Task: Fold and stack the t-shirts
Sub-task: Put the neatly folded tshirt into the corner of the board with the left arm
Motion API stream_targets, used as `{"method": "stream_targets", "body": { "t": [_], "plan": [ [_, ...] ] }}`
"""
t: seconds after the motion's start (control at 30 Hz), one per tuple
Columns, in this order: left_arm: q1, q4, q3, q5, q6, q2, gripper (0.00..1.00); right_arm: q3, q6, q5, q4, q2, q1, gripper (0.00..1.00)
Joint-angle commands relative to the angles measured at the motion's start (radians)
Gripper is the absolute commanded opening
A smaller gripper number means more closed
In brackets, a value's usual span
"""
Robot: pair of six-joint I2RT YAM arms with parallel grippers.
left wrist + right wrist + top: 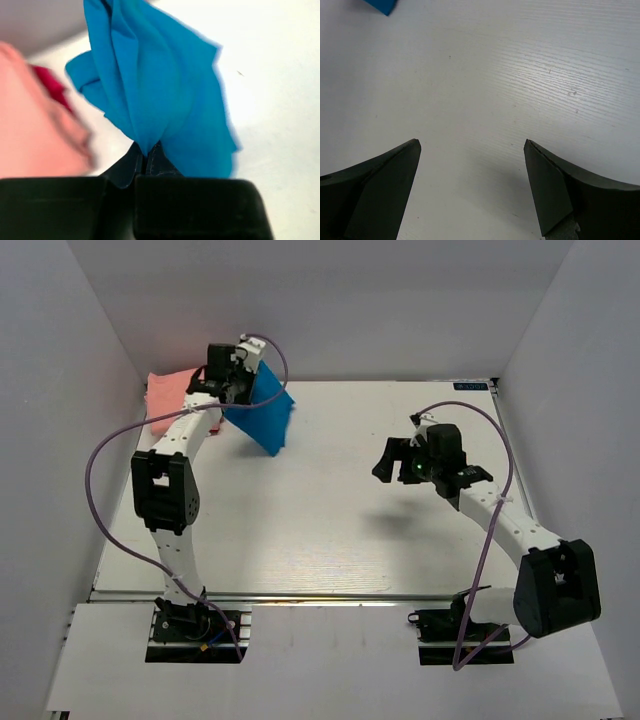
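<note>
Left gripper [148,156] was pinched shut on the blue shirt [264,418] near the desk's [320,540] far-left corner, with the cloth bunched up and hanging lengthwise straight off the fingertips. The pink shirt [168,400] sat just left of it by the left edge. Right gripper [395,462] hovered toward the right edge, fingers wide apart and empty, well away from both. So I'd say the left arm was way closer for stacking.

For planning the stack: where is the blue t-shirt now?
Top view, far left: the blue t-shirt hangs from the left gripper, beside the pink t-shirt.
</note>
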Motion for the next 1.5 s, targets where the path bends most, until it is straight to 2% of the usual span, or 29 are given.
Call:
{"method": "stream_targets", "body": {
  "t": [0.0,0.23,0.43,0.67,0.93,1.07,1.2,1.33,1.47],
  "plan": [
    [0.03,-0.067,0.151,-0.042,0.088,-0.038,0.0,-0.019,-0.014,0.038,-0.007,-0.059,-0.002,0.9],
    [0.095,-0.065,0.25,-0.065,0.179,-0.004,0.0,-0.022,-0.009,0.072,-0.013,-0.078,-0.004,0.9],
    [0.149,-0.099,0.406,-0.065,0.219,0.067,0.0,-0.009,-0.003,0.073,-0.019,-0.068,-0.004,0.9],
    [0.218,-0.039,0.322,-0.008,0.219,0.068,0.0,0.008,0.0,0.067,-0.024,-0.052,-0.002,0.9],
    [0.302,0.017,0.259,-0.081,0.194,0.058,0.0,0.03,0.009,0.067,-0.031,-0.027,-0.001,0.9],
    [0.355,0.074,0.222,-0.128,0.115,0.048,0.0,0.043,0.013,0.05,-0.03,-0.004,0.001,0.9],
    [0.401,0.074,0.222,-0.128,0.051,0.086,0.0,0.057,0.016,0.033,-0.028,0.017,-0.001,0.9],
    [0.437,0.114,0.222,-0.189,-0.037,0.124,0.0,0.059,0.017,0.03,-0.023,0.03,-0.001,0.9],
    [0.46,0.114,0.231,-0.163,-0.048,0.158,0.0,0.065,0.022,0.03,-0.022,0.037,0.002,0.9]
  ]
}}
